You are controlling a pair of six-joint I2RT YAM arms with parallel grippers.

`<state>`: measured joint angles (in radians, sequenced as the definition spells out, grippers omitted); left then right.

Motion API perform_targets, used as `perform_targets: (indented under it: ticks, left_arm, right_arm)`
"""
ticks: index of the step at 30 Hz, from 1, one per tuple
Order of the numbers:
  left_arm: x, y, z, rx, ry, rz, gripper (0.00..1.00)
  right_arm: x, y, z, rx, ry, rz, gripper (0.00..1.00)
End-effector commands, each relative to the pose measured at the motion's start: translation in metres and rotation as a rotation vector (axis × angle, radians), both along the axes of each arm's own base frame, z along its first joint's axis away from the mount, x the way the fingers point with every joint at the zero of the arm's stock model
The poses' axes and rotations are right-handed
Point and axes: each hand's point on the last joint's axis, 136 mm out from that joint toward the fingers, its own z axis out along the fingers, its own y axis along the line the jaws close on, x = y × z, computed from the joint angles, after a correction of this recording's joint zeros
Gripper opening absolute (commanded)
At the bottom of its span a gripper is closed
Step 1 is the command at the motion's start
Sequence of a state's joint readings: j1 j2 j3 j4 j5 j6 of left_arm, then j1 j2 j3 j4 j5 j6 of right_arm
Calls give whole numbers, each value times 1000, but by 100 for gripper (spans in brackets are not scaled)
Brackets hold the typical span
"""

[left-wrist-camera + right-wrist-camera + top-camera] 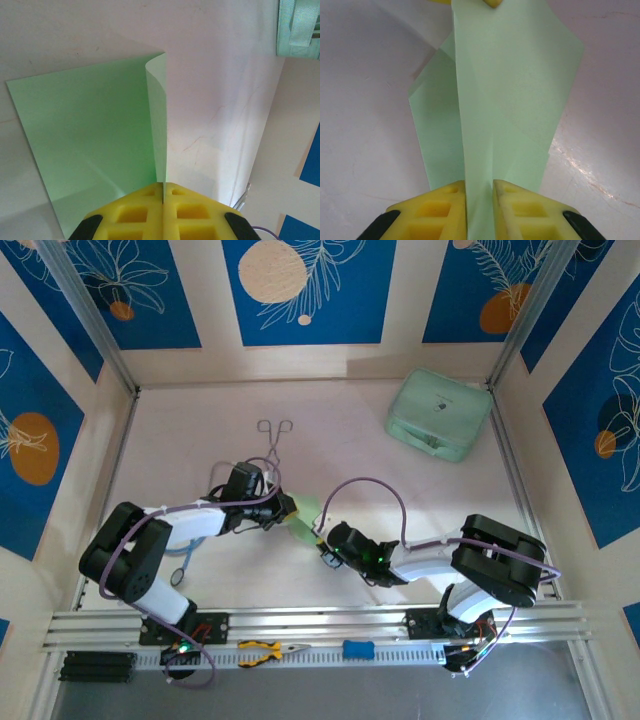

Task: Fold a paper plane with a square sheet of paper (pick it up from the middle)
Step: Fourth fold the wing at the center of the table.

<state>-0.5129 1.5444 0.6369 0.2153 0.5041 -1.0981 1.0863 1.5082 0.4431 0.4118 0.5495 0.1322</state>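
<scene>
Left gripper [287,508] and right gripper [321,541] meet over the middle of the table [180,460], only the left one clamped on the green paper [305,522].
In the left wrist view, the yellow fingers [135,210] are pressed together on an upright flap, with the rest of the sheet spreading to the left. The right gripper's fingers [440,205] are part open around a folded strip from the opposite end. A mint case [440,415] sits near the far right corner, well apart from the metal tongs [275,435].

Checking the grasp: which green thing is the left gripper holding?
The thin light-green paper sheet, pinched by left gripper only; the bulky mint-green case lies untouched.
</scene>
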Motion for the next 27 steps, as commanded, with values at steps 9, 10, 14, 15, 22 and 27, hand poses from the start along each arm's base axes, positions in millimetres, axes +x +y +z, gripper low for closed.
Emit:
perform_targets:
  ticks: [9, 10, 14, 15, 22, 27]
  left_arm:
    - [0, -5, 7, -4, -10, -24, 2]
    - [0, -5, 7, -6, -9, -24, 3]
    - [0, -5, 8, -5, -9, -25, 3]
    - [0, -5, 7, -4, -9, -24, 2]
    - [0, -5, 8, -5, -11, -24, 2]
    - [0, -5, 7, -7, -10, -25, 2]
  right_arm:
    - [-1, -3, 2, 10, -1, -9, 25]
    - [-1, -2, 2, 9, -1, -8, 25]
    - [0, -3, 2, 10, -3, -10, 24]
    - [-1, -3, 2, 9, -4, -10, 24]
    - [1, -4, 2, 5, -10, -19, 27]
    - [2, -4, 2, -1, -12, -20, 28]
